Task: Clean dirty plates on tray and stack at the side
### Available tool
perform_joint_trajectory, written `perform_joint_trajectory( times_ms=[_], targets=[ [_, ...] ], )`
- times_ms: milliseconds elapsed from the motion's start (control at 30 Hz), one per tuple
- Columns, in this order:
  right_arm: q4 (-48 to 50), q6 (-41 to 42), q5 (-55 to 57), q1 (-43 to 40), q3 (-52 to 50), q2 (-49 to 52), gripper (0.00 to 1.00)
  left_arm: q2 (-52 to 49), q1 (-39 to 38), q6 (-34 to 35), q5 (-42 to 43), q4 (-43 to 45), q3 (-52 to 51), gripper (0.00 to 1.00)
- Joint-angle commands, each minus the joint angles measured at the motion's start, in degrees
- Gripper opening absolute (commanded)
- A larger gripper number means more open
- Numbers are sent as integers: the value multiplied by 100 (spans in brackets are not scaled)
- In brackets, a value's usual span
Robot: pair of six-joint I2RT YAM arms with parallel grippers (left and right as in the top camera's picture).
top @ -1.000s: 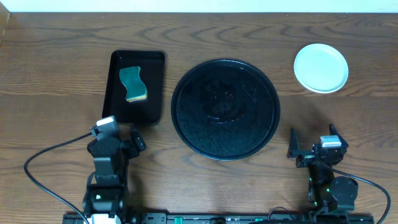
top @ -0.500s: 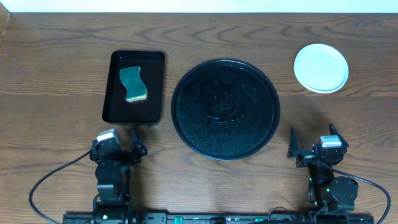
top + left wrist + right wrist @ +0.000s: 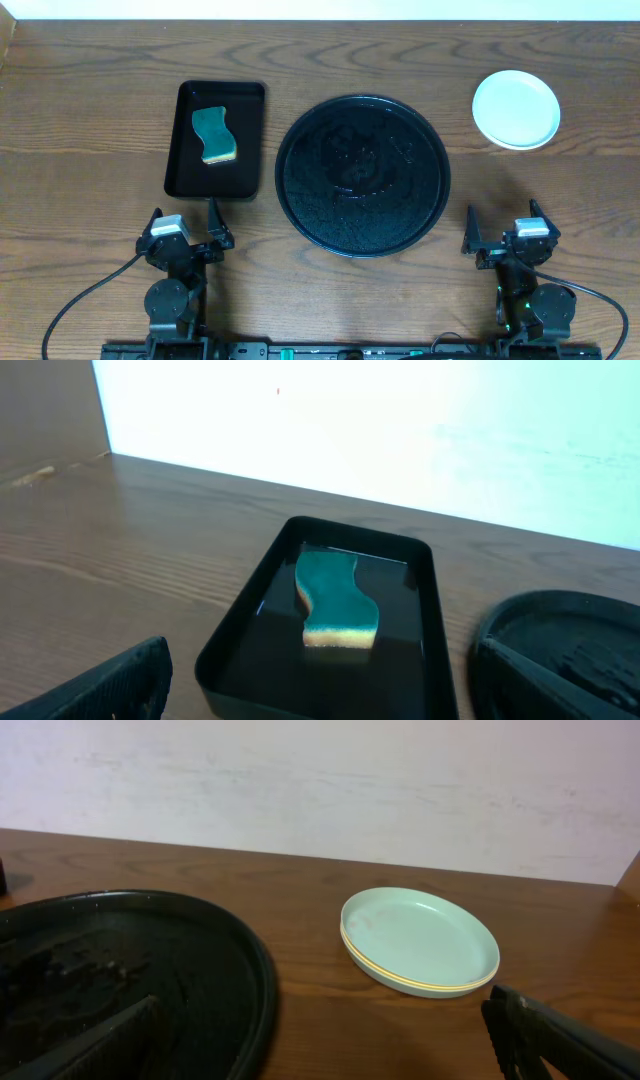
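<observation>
A large, glossy black round tray (image 3: 362,175) lies in the middle of the wooden table (image 3: 90,80). The plates (image 3: 516,109) are stacked on the bare table at about two o'clock from it, well clear of its rim. The right wrist view shows a pale mint plate on top with a yellow edge under it; how many plates are in the stack cannot be told.

At ten o'clock from the round tray, just beside it, sits a smaller black rectangular tray (image 3: 172,150) with a green and yellow sponge (image 3: 214,135) lying flat inside.

The left gripper (image 3: 184,222) sits at eight o'clock from the round tray, near the rectangular tray's near edge, jaws apart and holding nothing. The right gripper (image 3: 502,224) sits at four o'clock, jaws spread wide and holding nothing.
</observation>
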State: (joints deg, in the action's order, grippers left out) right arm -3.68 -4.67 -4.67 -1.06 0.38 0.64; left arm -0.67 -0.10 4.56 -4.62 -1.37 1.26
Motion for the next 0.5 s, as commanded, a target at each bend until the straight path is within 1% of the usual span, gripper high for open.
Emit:
perform_joint_trajectory(
  times_ms=[0, 133, 167, 233, 267, 467],
  targets=[
    [-28, -57, 13, -39, -7, -33, 99, 59, 17, -111, 42, -262, -103, 96],
    [-28, -57, 11, -39, -7, -33, 99, 59, 17, -116, 142, -271, -103, 96],
    [-28, -57, 11, -39, -7, -33, 99, 59, 20, -223, 221, -284, -103, 96],
    [-28, -57, 11, -39, -7, -33, 99, 59, 17, -686, 461, -289, -101, 96],
    [-28, -57, 11, -39, -7, -33, 99, 59, 20, -763, 463, -289, -101, 96],
    [-28, -57, 11, -39, -7, -33, 99, 59, 20, -796, 442, -289, -101, 96]
  ],
)
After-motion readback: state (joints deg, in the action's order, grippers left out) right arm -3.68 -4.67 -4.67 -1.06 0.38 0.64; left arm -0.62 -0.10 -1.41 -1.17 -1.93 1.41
